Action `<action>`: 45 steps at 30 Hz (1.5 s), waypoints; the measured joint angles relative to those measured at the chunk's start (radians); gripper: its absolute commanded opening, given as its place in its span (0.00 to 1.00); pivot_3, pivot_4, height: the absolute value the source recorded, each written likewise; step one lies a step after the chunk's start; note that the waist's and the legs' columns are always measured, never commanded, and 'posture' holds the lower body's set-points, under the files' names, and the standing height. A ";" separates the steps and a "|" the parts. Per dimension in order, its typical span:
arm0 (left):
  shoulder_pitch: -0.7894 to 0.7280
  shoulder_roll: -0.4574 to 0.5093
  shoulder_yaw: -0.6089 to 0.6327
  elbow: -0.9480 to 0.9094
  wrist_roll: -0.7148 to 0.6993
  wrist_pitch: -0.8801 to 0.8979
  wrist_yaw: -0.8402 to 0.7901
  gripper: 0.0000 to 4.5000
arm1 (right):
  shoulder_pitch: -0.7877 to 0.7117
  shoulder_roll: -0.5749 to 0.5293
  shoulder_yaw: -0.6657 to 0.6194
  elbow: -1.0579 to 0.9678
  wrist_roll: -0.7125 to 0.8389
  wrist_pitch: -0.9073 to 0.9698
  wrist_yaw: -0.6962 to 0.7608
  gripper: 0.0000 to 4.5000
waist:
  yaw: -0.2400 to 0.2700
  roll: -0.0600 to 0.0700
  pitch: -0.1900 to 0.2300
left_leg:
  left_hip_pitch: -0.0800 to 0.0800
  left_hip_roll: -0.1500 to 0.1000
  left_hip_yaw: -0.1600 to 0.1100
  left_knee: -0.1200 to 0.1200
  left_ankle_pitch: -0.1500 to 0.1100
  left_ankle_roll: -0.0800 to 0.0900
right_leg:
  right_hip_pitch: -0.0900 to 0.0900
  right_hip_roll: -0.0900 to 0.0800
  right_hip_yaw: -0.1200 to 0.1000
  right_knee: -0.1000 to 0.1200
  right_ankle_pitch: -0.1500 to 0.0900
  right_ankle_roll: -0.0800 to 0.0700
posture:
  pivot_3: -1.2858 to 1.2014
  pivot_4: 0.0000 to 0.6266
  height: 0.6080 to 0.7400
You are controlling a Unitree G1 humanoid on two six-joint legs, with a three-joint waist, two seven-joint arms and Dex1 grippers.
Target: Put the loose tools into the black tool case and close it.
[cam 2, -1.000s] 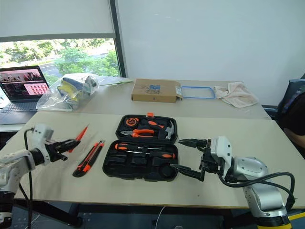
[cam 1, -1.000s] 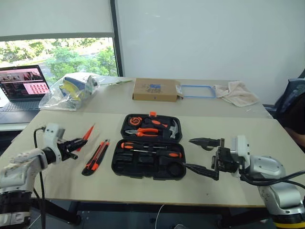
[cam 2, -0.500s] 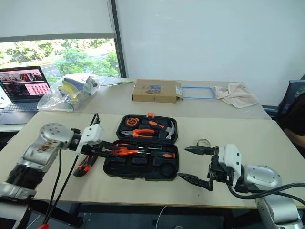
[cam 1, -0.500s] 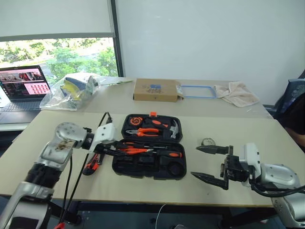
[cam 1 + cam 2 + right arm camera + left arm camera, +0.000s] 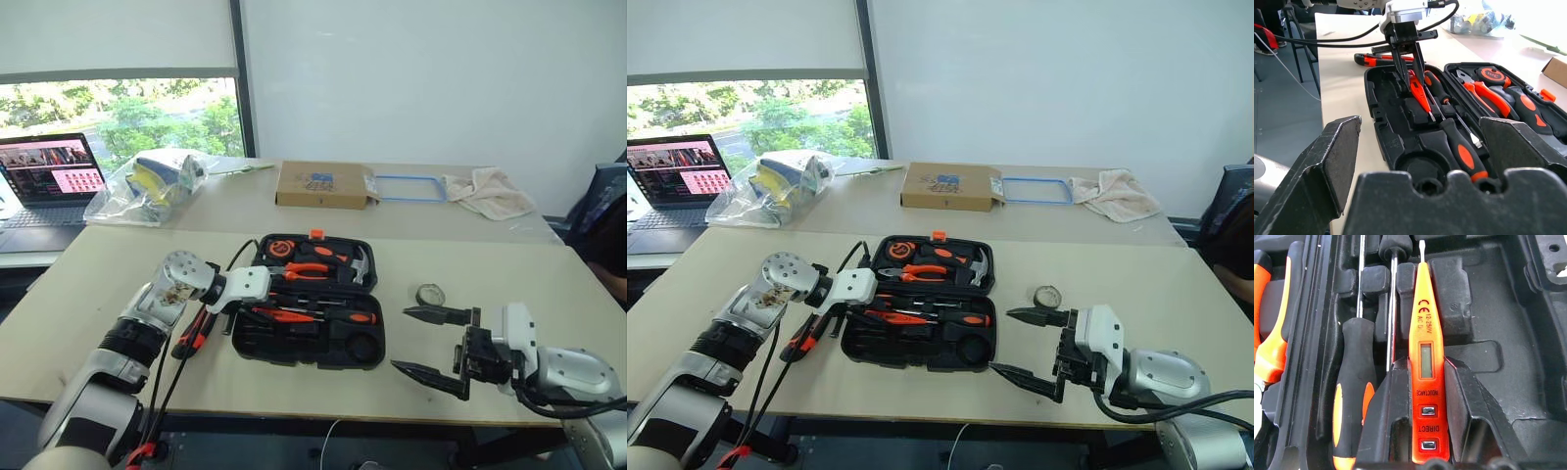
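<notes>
My left gripper [image 5: 1420,396] is closed on the slim orange tester screwdriver [image 5: 1424,357], one black finger [image 5: 1393,416] on each flat side of its body, the metal tip pointing away from my wrist. I hold the tester over the near half of the black tool case [image 5: 310,311], above the moulded recesses at that half's left end. Just beside it in the left wrist view lies a screwdriver [image 5: 1353,396] with an orange-and-black handle, its shaft running parallel to the tester; a second screwdriver [image 5: 343,316] of the same kind lies across the middle of the near half. The case stands open and flat on the table [image 5: 88,284]. Its far half holds the orange-handled pliers [image 5: 306,270], a small hammer [image 5: 357,264] and a round orange-and-black item I cannot identify. The utility knife [image 5: 197,333] lies on the table just left of the case, beneath my left forearm. The small tape roll [image 5: 429,294] lies on the table to the right of the case, apart from it. My right gripper [image 5: 434,343] hangs near the table's front edge, right of the case, its two fingers spread wide with nothing between them. A cardboard box [image 5: 321,184], a cloth [image 5: 488,191], a clear plastic bag [image 5: 147,186] and a laptop [image 5: 44,176] sit on the table behind.
</notes>
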 measured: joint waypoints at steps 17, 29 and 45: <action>0.020 0.044 -0.013 -0.112 0.047 0.090 0.005 0.10 | -0.028 0.002 0.013 0.003 -0.001 0.000 -0.009 1.00 | -0.006 0.000 0.000 | 0.004 0.001 0.000 0.000 0.000 0.000 | 0.002 0.001 0.001 0.001 0.000 0.000 | 0.52 0.24 1.00; 0.071 0.009 0.070 -0.115 -0.101 0.065 -0.035 0.79 | -0.038 0.002 0.016 0.017 -0.002 0.000 -0.005 1.00 | -0.002 0.000 0.000 | -0.003 0.000 0.000 0.002 0.000 0.000 | -0.003 0.000 0.000 0.000 0.000 0.000 | 0.52 0.24 1.00; 0.050 -0.061 0.141 -0.039 -0.140 0.158 0.090 0.00 | -0.065 0.018 0.034 0.042 -0.011 -0.001 -0.005 1.00 | 0.004 0.000 0.000 | -0.006 0.000 -0.001 0.006 -0.001 0.002 | -0.002 0.000 -0.001 0.000 0.001 0.002 | 0.52 0.24 1.00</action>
